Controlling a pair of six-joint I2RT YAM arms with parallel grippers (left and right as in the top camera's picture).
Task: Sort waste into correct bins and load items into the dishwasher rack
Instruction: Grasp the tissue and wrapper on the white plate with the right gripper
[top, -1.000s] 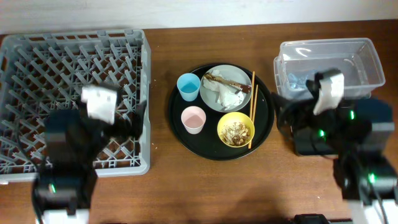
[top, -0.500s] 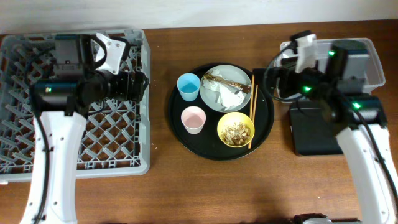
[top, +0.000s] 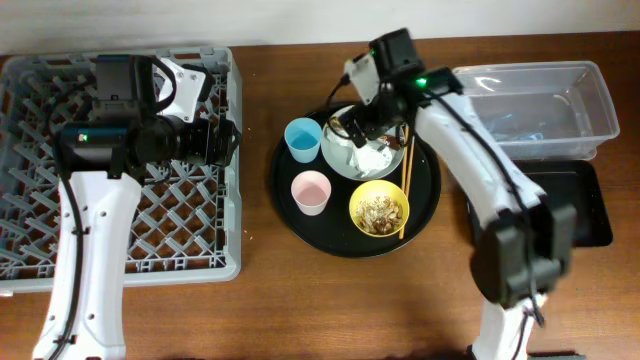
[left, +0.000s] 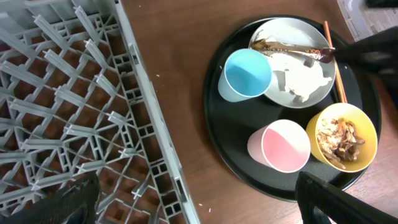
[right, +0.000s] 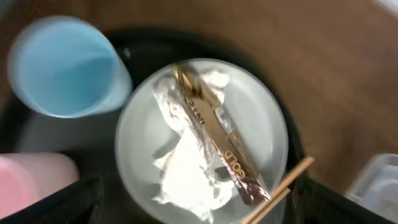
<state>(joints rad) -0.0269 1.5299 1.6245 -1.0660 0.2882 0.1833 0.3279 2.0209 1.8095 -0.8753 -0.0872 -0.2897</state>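
Observation:
A round black tray (top: 300, 225) carries a pale plate (top: 378, 118), a blue cup (top: 303, 140), a pink cup (top: 311, 192), a yellow bowl (top: 379, 208) of brown scraps, and chopsticks (top: 407, 185). On the plate (right: 261, 118) lie a crumpled white napkin (right: 186, 177) and a brown foil wrapper (right: 217, 140). My right gripper (top: 358, 128) hovers open over the plate, nothing between its fingers (right: 56, 205). My left gripper (top: 225, 140) hangs open over the right edge of the grey rack (top: 60, 110); its fingers (left: 68, 202) are above the rack rim, short of the tray, holding nothing.
A clear tub (top: 540, 110) with blue bits stands at the far right, a shallow black tray (top: 580, 205) in front of it. Bare wooden table (top: 300, 300) lies along the front. The right arm stretches from the right front across to the tray.
The right arm has swung left from over the clear tub to above the plate. The left arm sank a little over the rack a second ago and has since held almost still.

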